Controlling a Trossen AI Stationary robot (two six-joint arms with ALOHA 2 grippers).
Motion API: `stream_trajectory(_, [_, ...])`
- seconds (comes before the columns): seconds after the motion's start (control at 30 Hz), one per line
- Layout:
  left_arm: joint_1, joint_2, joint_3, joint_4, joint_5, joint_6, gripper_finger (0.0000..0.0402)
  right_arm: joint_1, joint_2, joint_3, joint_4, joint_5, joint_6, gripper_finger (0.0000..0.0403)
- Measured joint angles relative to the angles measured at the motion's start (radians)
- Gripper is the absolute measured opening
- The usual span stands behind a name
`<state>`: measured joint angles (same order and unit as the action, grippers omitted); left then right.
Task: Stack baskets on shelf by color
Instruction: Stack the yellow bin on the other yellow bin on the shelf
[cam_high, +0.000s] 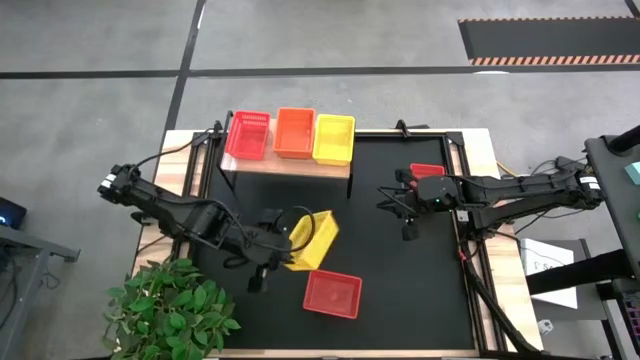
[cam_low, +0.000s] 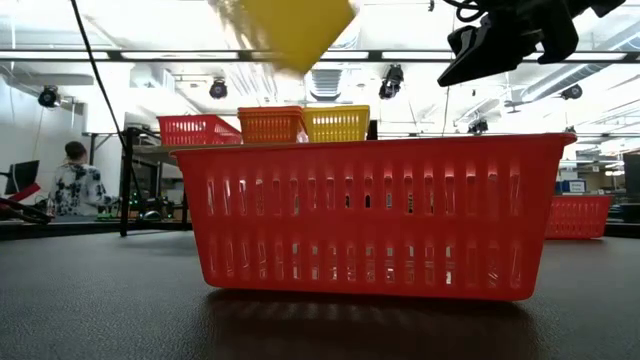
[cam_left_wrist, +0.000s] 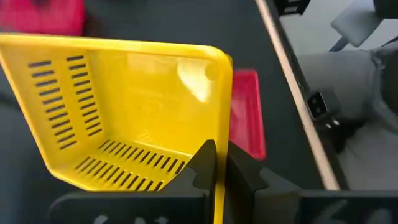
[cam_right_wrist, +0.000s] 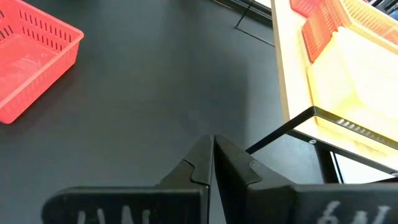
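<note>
My left gripper (cam_high: 283, 238) is shut on a yellow basket (cam_high: 314, 240) and holds it tilted above the black mat. In the low view the basket (cam_low: 285, 30) shows blurred, high up. A red basket (cam_high: 332, 293) rests flat on the mat just nearer the front edge. The wooden shelf (cam_high: 290, 165) at the far side carries a red (cam_high: 249, 133), an orange (cam_high: 294, 131) and a yellow basket (cam_high: 334, 138) side by side. My right gripper (cam_high: 405, 212) hangs shut over the mat's right part, holding nothing. My left gripper pinches the rim of one wall (cam_left_wrist: 224, 118) of the yellow basket, the wall toward the table's front edge. One finger (cam_left_wrist: 205, 163) is inside the basket and one (cam_left_wrist: 244, 171) outside. The fingers slant downward from the left. The basket is lifted clear and tilted.
Another red basket (cam_high: 427, 170) lies on the mat beside the right arm. A leafy green plant (cam_high: 170, 305) stands at the table's near left corner. Bare mat (cam_high: 400, 270) lies between the two grippers.
</note>
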<state>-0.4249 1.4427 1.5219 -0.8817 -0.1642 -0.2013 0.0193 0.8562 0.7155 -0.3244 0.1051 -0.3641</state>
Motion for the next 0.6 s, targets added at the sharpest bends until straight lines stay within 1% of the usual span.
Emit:
stream_trajectory(0.17, [0.017, 0.059, 0.122, 0.024, -0.058, 0.244, 0.0, 0.0, 0.0, 0.0, -0.001, 0.0, 0.003, 0.0009])
stream_trajectory(0.27, [0.049, 0.102, 0.214, 0.026, -0.105, 0.346, 0.0, 0.0, 0.0, 0.0, -0.014, 0.0, 0.01, 0.0009])
stream_trajectory(0.37, [0.103, 0.145, 0.301, 0.009, -0.115, 0.438, 0.0, 0.0, -0.006, 0.0, -0.059, -0.001, 0.037, 0.0009])
stream_trajectory(0.43, [0.145, 0.173, 0.35, -0.042, -0.114, 0.496, 0.0, 0.0, -0.019, -0.001, -0.102, -0.001, 0.078, 0.0009])
stream_trajectory(0.6, [0.293, 0.238, 0.44, -0.124, -0.125, 0.591, 0.0, 0.0, -0.081, -0.012, -0.146, -0.001, 0.162, 0.0009])
